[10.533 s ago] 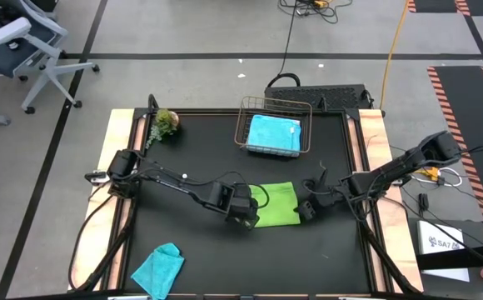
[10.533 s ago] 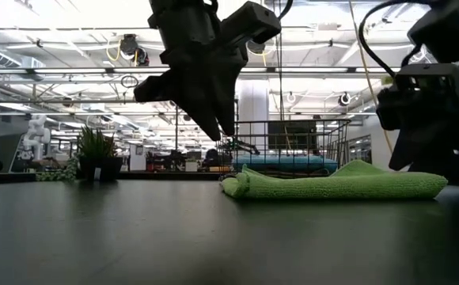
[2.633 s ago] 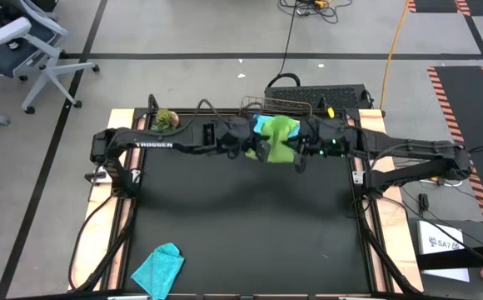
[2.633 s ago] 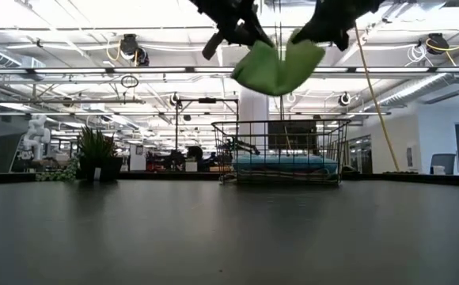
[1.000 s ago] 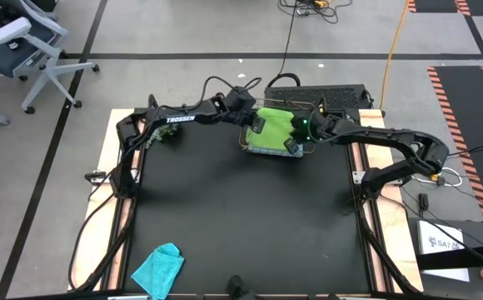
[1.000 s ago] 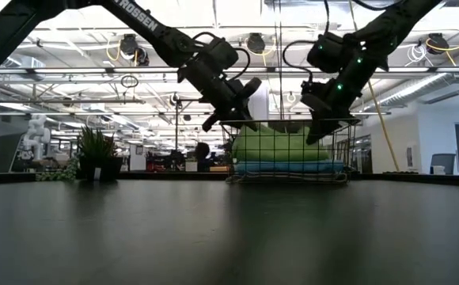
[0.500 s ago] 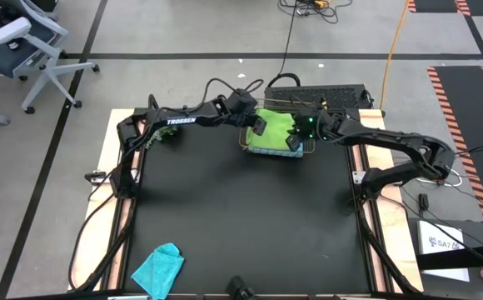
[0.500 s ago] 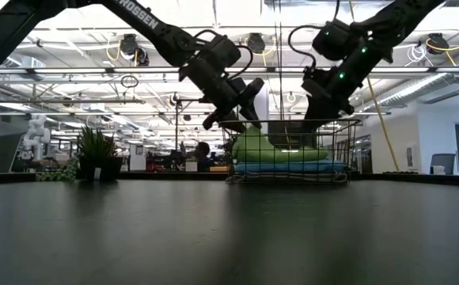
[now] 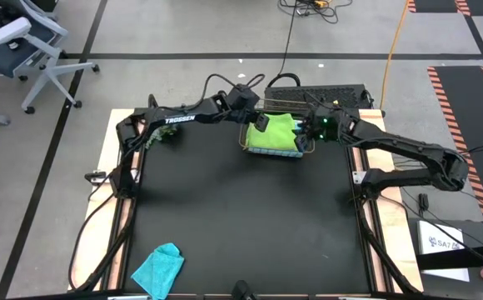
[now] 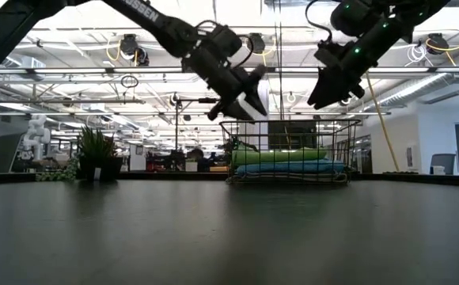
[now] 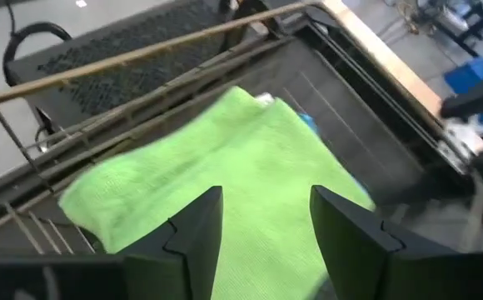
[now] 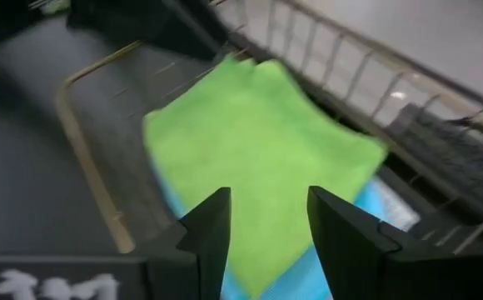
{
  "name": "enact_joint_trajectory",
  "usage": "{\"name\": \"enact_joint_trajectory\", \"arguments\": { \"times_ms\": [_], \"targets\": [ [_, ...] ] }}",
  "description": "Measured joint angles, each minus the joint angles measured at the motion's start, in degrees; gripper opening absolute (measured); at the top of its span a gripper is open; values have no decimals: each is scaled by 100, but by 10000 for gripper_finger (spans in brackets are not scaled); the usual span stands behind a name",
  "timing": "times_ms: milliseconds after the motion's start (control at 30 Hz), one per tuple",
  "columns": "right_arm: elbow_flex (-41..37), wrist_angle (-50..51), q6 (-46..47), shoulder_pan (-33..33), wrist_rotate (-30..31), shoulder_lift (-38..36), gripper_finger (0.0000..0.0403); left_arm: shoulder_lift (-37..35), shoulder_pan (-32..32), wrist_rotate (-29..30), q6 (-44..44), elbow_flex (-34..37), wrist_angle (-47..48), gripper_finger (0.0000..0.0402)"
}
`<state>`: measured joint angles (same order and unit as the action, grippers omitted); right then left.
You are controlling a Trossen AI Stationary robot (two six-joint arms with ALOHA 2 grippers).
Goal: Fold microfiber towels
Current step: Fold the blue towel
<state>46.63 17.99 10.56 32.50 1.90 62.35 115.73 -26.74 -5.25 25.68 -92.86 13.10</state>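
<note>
Lime green towel: soft, nappy matt cloth, lying in thin metal wire basket. Worktop: matt black surface, pale wooden edge strips.

table: black | on it: wire basket, teal towel, plant

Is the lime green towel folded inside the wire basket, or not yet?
Folded and inside: the lime green towel lies flat on the blue towel in the wire basket.
</note>
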Motion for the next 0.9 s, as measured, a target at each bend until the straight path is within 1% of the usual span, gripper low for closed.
{"name": "enact_joint_trajectory", "arguments": {
  "times_ms": [100,200,300,367,433,467,500,567,633,700,800,900],
  "targets": [
    [0,211,65,-236,-98,-88,144,-183,243,122,-162,-142,376,182],
    [0,233,209,-580,-386,-99,125,-514,673,666,-387,-159,917,166],
    [0,192,486,-1016,-722,-94,103,-937,1269,1533,-400,-151,1914,139],
    [0,165,604,-1314,-818,-86,92,-1202,1751,2267,-48,-151,2769,120],
    [0,42,683,-1569,-817,-86,83,-1427,2271,2972,678,-148,3870,102],
    [0,-62,707,-1686,-818,-86,80,-1542,2523,3205,1159,-148,4351,93],
    [0,-175,736,-1784,-818,-86,77,-1674,2766,3316,1699,-146,4884,86],
    [0,-407,796,-1980,-816,-86,76,-1840,3252,3312,2897,-144,5815,73],
    [0,-656,809,-2132,-818,-84,76,-1986,3770,3144,4103,-144,6561,65],
    [0,-893,807,-2260,-814,-85,77,-2001,4315,3055,5248,-144,7117,62],
    [0,-1088,792,-2385,-806,-84,79,-1980,5112,3017,6842,-140,7678,62],
    [0,-1090,814,-2435,-800,-83,79,-1907,5771,2897,8158,9,7680,62]
  ]
}}
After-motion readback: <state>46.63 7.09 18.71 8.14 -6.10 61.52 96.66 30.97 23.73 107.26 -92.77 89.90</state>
